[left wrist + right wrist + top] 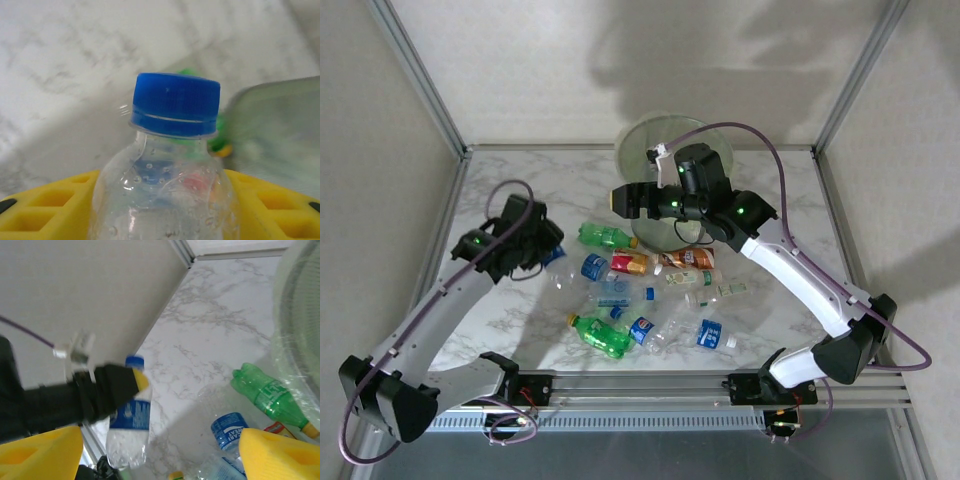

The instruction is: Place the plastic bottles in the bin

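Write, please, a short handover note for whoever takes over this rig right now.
Left gripper: shut on a clear blue-capped bottle, at the left side of the pile.
Right gripper: open and empty, close to the bin.
Bin: at the table's far edge; what is inside cannot be seen.
Done: one bottle gripped.
Left: carry it to the bin, then clear the loose bottles, roughly ten, lying between the arms.
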